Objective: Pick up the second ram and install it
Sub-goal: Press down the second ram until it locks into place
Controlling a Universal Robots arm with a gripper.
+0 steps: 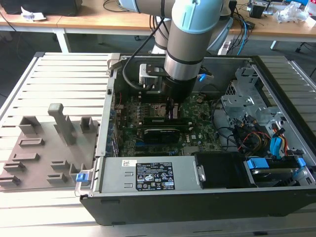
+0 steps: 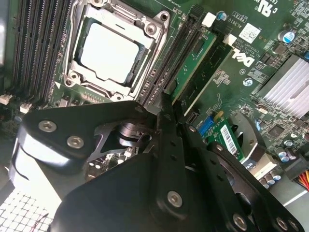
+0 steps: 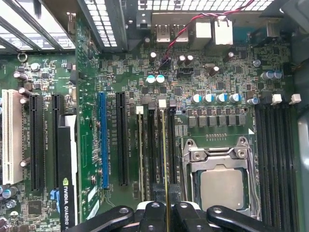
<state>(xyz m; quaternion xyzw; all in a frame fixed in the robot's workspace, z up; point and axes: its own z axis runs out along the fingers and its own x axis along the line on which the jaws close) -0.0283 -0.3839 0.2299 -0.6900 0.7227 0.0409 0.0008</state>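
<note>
While the ram (image 3: pixel 166 159) stands on its edge in a slot just beside the socket (image 3: pixel 222 181), the gripper (image 3: pixel 165 212) is closed on its middle, the jaws pressing the thin board from both sides. In the first wrist view the ram appears as a narrow line with a yellowish edge, running from the fingers (image 3: pixel 186 215) toward a white latch (image 3: pixel 162 103) at the far end of the slot. Another ram (image 2: pixel 193 60) is seated in a nearby slot, its green face showing in the second wrist view, where the black fingers (image 2: pixel 166 159) come together just in front of the slots. The silver socket (image 2: pixel 113 50) lies between this group of slots and a second group of empty black slots (image 3: pixel 277 159) on its other side. Around them spreads the green motherboard (image 3: pixel 231 63), with a blue slot (image 3: pixel 102 140), a white slot (image 3: pixel 10 135) and a black card (image 3: pixel 67 174) farther from the socket. In the exterior view the arm (image 1: pixel 190 44) reaches down into the open case (image 1: pixel 207 202), which lies on a slatted metal table (image 1: pixel 59 79). A grey fixture (image 1: pixel 47 148) lies on the table at the exterior view's left of the case.
</note>
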